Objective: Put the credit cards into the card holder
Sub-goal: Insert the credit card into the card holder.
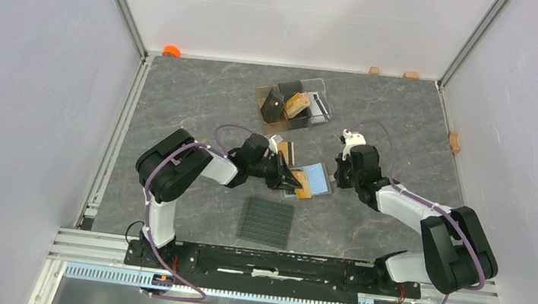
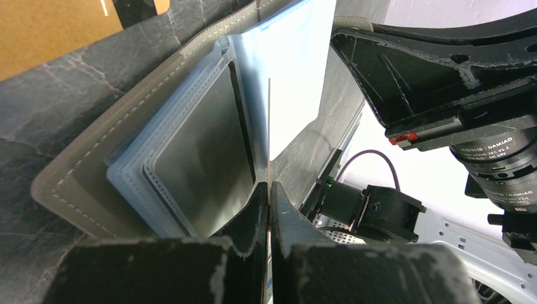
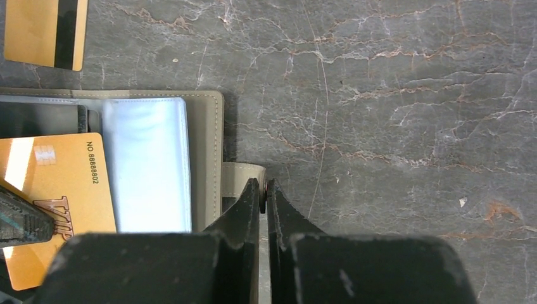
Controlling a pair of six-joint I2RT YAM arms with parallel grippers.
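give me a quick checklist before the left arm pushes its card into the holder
1. Left gripper shut on the gold card: ok.
2. Right gripper pinching the snap tab to steady things: ok.
3. Card holder lying open on the table: ok.
4. Clear pocket nearest the tab looks empty: ok.
5. Held card's edge lined up with a pocket mouth: cannot tell.
6. Striped gold card lying apart from the holder, out of the way: ok.
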